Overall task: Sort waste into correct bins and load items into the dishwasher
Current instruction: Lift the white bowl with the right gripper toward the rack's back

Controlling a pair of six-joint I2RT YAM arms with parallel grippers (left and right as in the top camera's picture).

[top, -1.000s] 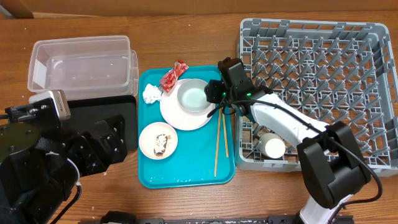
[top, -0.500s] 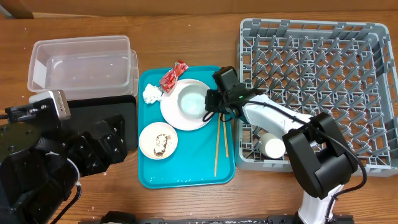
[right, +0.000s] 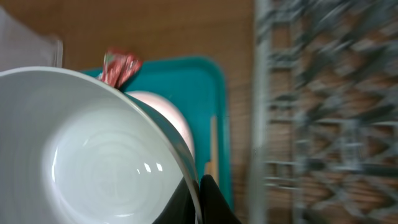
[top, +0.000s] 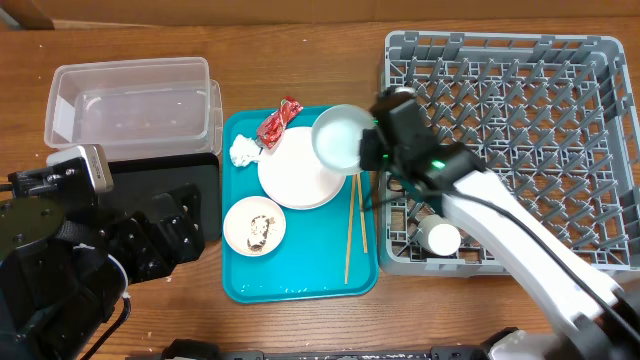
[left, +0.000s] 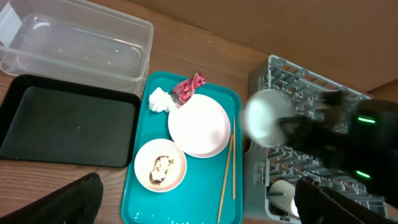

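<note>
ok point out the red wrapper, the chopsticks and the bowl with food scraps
red wrapper (top: 278,123): overhead view, its middle
chopsticks (top: 351,230): overhead view, mid-shaft
bowl with food scraps (top: 238,220): overhead view, bare inside left of scraps

Reaches the right arm (top: 500,215) in from the lower right, white link slanting up and leftward; pinches the rim of a small white bowl (top: 335,137) in the right gripper (top: 365,150), jaws closed tight on it; holds the left arm (top: 60,260) folded at the left edge; spreads the left gripper (left: 196,186) wide, dark fingers (left: 74,199) far apart, gripping nothing.
</note>
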